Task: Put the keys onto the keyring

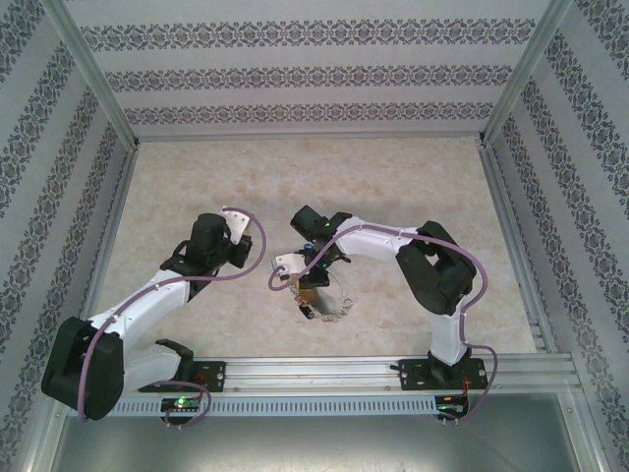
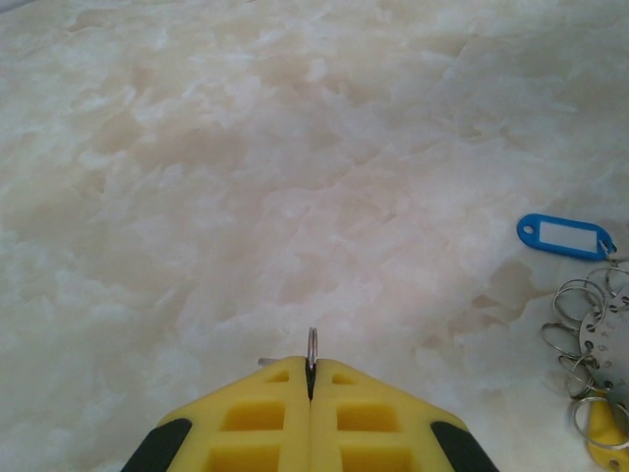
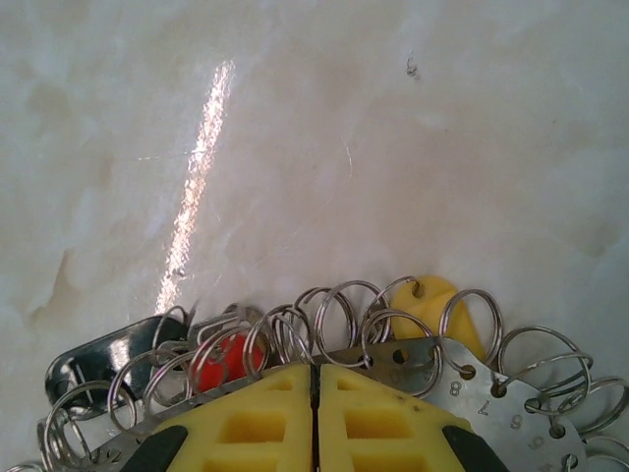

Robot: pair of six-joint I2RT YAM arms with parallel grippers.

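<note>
My left gripper (image 2: 312, 366) is shut on a small silvery split ring (image 2: 312, 346) that stands upright out of its yellow fingertips, above bare table. The keyring (image 3: 491, 383) is a numbered metal plate hung with several split rings. Among those rings lie a red tag (image 3: 221, 359), a yellow tag (image 3: 437, 303) and a black tag (image 3: 93, 362). My right gripper (image 3: 314, 369) is shut, its tips right at the plate's near edge. In the top view only the right gripper is at the keyring (image 1: 336, 307). A blue tag (image 2: 562, 236) lies apart, just beyond the keyring (image 2: 601, 344).
The marble-patterned table (image 1: 413, 187) stretches open behind and to both sides of the arms. Patterned walls enclose it on three sides. A metal rail (image 1: 324, 374) carrying the arm bases runs along the near edge.
</note>
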